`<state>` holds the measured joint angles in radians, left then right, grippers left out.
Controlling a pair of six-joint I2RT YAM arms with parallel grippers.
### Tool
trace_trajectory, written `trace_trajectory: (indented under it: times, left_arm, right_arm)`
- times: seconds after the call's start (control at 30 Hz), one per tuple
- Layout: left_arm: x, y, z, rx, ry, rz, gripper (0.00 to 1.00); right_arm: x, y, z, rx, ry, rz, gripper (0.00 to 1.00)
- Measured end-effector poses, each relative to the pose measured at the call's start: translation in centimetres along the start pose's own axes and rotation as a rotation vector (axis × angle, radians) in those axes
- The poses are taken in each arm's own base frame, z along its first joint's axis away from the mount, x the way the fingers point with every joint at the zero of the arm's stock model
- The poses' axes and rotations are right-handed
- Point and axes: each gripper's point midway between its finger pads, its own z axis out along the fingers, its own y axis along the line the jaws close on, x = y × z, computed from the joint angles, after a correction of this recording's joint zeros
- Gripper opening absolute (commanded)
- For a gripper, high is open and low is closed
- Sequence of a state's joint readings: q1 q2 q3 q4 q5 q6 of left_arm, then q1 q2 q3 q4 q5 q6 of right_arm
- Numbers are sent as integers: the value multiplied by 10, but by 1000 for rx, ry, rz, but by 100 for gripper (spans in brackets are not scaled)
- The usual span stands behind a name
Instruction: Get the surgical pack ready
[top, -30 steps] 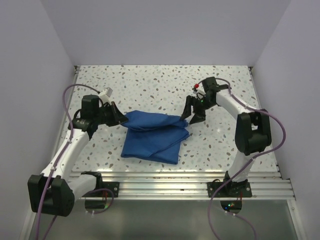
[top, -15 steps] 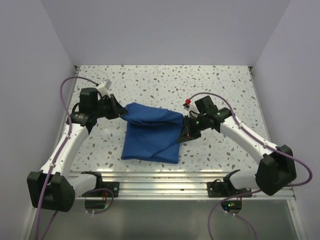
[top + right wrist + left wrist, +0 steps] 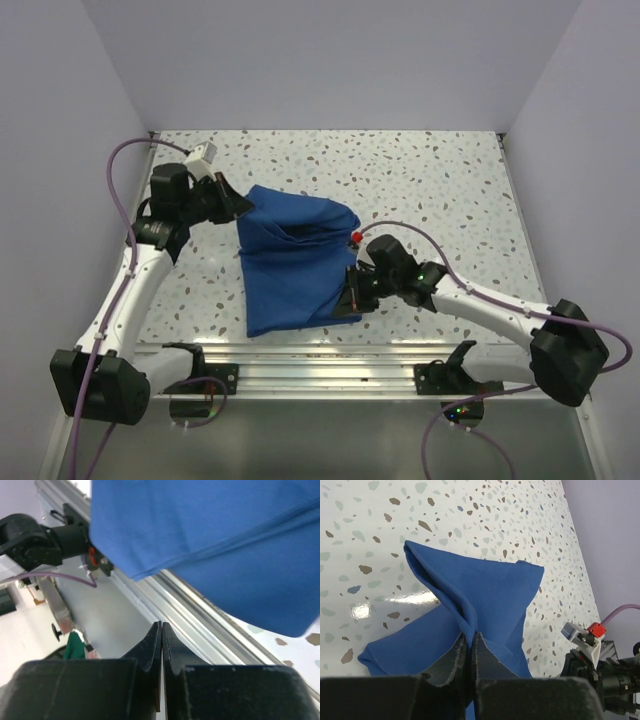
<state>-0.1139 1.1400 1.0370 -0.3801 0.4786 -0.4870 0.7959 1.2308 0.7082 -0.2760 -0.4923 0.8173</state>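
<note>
The left gripper (image 3: 470, 636) is clenched on a raised fold of the drape (image 3: 490, 590), which spreads over the table (image 3: 365, 525) ahead of and beneath its jaws. The right gripper (image 3: 161, 626) is pressed closed with no cloth between its tips; the drape's edge lies just beyond them. The folds hide the drape's inside.

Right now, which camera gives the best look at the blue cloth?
The top external view: the whole blue cloth shows there, on the speckled table. The left wrist view shows part of it, a fold pinched in the left end effector; the right wrist view shows a broad part, close up.
</note>
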Motion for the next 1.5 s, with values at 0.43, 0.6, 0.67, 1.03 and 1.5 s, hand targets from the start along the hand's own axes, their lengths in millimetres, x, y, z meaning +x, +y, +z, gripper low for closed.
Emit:
trace_trajectory:
  times: [0.43, 0.6, 0.67, 1.03, 1.5]
  left_arm:
    - [21, 4, -23, -21, -62, 4, 0]
    - [1, 3, -7, -27, -41, -15, 0]
    - [-11, -1, -2, -19, -47, -12, 0]
    - [-50, -7, 22, -14, -45, -38, 0]
    - [-69, 14, 36, -16, -33, -125, 0]
  right_arm:
    - [-73, 12, 8, 98, -223, -94, 0]
    - [-131, 23, 19, 133, -340, -46, 0]
    - [-146, 17, 35, 145, -346, 8, 0]
    - [-160, -19, 80, 180, -330, 260, 0]
    - [-176, -34, 100, 267, -323, 496, 0]
